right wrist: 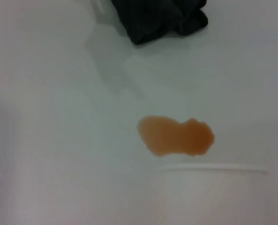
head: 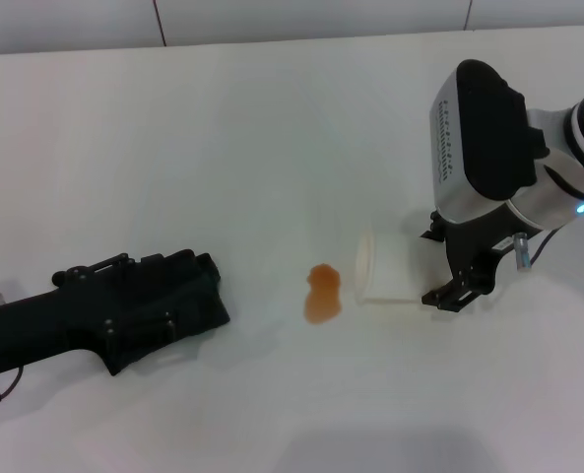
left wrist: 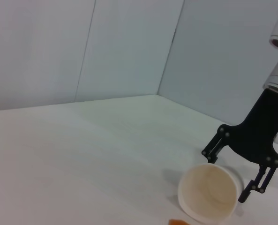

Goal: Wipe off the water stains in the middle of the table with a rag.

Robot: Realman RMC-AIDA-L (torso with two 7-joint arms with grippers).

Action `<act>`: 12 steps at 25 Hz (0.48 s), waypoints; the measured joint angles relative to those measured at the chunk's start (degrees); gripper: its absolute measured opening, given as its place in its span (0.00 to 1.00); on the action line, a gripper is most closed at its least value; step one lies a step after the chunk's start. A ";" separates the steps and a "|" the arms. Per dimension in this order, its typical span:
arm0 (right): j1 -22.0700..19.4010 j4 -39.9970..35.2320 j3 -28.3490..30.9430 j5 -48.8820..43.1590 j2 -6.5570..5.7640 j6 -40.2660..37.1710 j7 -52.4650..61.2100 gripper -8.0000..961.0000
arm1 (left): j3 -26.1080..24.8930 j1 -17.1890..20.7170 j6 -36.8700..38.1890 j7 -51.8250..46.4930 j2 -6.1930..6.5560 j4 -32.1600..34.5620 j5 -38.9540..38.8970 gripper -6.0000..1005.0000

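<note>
1 white paper cup (head: 388,268) on its side; grey-white panelled wall (head: 272,20) behind.

Bright, even overhead light — soft shadows on the table (head: 272,148) (right wrist view blurred).

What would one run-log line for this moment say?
right gripper: open around tipped cup | left gripper: on rag | water stains: unwiped

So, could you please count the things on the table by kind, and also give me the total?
Rag, dark, under the left gripper: 1
Water stains, one orange blotch: 1
White paper cup, lying on its side between the fingers of the right gripper: 1
Total on the table: 3
</note>
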 joint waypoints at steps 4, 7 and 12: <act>0.05 -0.10 -0.87 -0.16 -0.05 0.06 0.13 0.75 | 0.00 0.00 0.00 0.00 0.00 0.00 0.00 0.86; 0.12 -0.32 -1.28 -0.32 -0.11 -0.01 0.22 0.71 | 0.00 0.00 0.00 0.00 0.00 0.00 0.00 0.86; 0.20 -1.67 1.15 -0.08 -0.21 -1.13 0.93 0.71 | 0.00 0.16 -0.01 0.00 0.00 0.00 0.00 0.86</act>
